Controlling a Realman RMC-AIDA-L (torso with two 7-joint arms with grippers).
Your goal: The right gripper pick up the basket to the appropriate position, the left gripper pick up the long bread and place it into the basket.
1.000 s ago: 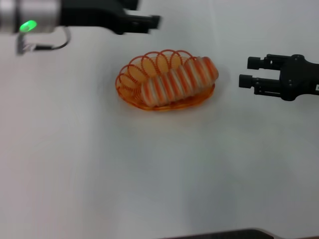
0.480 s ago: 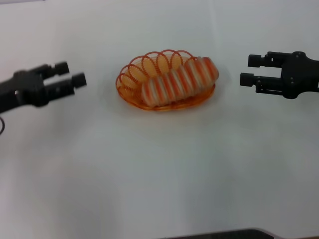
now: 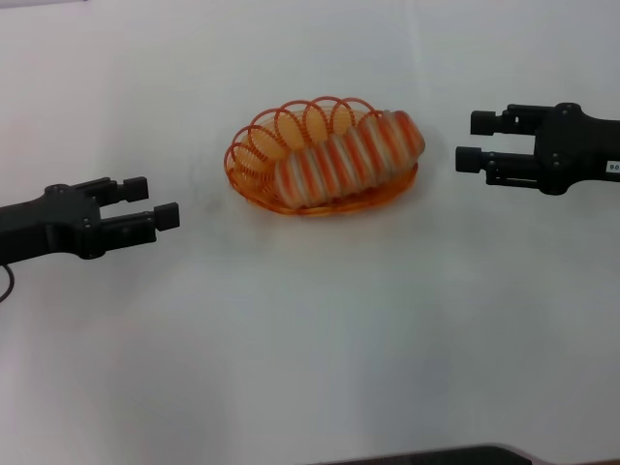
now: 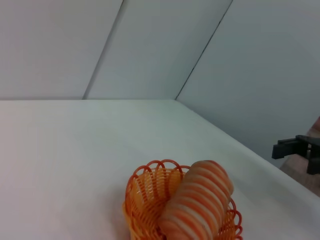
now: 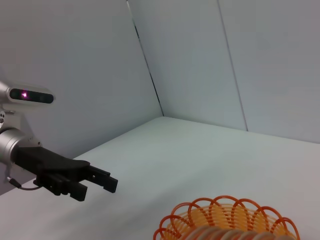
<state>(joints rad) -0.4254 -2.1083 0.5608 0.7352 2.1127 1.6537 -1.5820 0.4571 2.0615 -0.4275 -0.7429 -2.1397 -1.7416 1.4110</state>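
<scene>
The orange wire basket (image 3: 254, 153) stands on the white table in the middle of the head view. The long bread (image 3: 349, 155) lies in it, one end resting on the rim toward the right. My left gripper (image 3: 152, 203) is open and empty, left of the basket and apart from it. My right gripper (image 3: 476, 141) is open and empty, right of the basket and apart from it. The left wrist view shows the basket (image 4: 145, 192), the bread (image 4: 197, 205) and the right gripper (image 4: 296, 152) farther off. The right wrist view shows the basket rim (image 5: 225, 212) and the left gripper (image 5: 97, 185).
The white table (image 3: 310, 339) spreads all round the basket, with grey walls behind it. A dark edge (image 3: 436, 455) runs along the near side.
My left gripper has come down from the far left corner to the left of the basket. My right gripper has shifted slightly toward the basket. The basket and bread have not moved.
</scene>
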